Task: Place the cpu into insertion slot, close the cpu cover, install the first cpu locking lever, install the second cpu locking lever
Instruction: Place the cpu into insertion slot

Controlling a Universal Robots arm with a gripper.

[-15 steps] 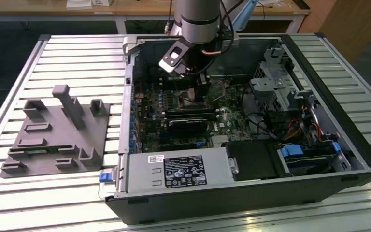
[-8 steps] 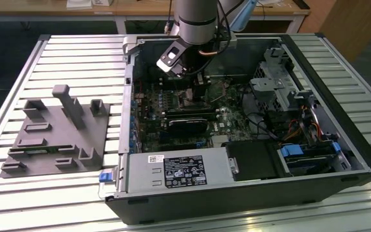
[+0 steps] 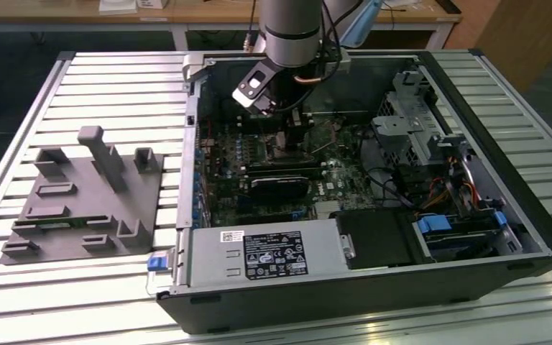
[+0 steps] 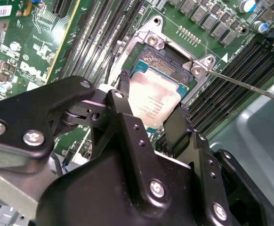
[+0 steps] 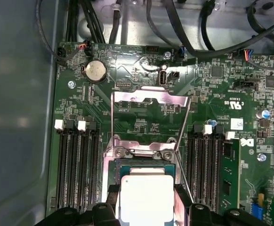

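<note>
- Ribbed metal bench. Wooden tables stand behind it along the far side.
- An open computer case lies on its side on the bench, with the green motherboard facing up.
- A grey moulded fixture sits on the bench just beside the case, on the exterior view's left.
- The robot arm comes down from above into the far part of the case, over the board.
- The end effector is closed on the cpu. One black finger presses each of two opposite edges.
- In the first wrist view the end effector shows the same grip: the cpu, pale metal face up, is pinched between the fingers.
- The cpu hangs over the insertion slot, covering part of it. I cannot tell whether it touches the slot. A strip of the insertion slot shows beyond the cpu's edge.
- The cpu cover is swung open, away from the slot. It is a silvery frame with green board visible through its window.
- A thin locking lever sticks out from the slot's corner bracket, raised and unlatched.
- Long black memory slots flank the slot on both sides.
- A coin battery sits on the board beyond the open cover.
</note>
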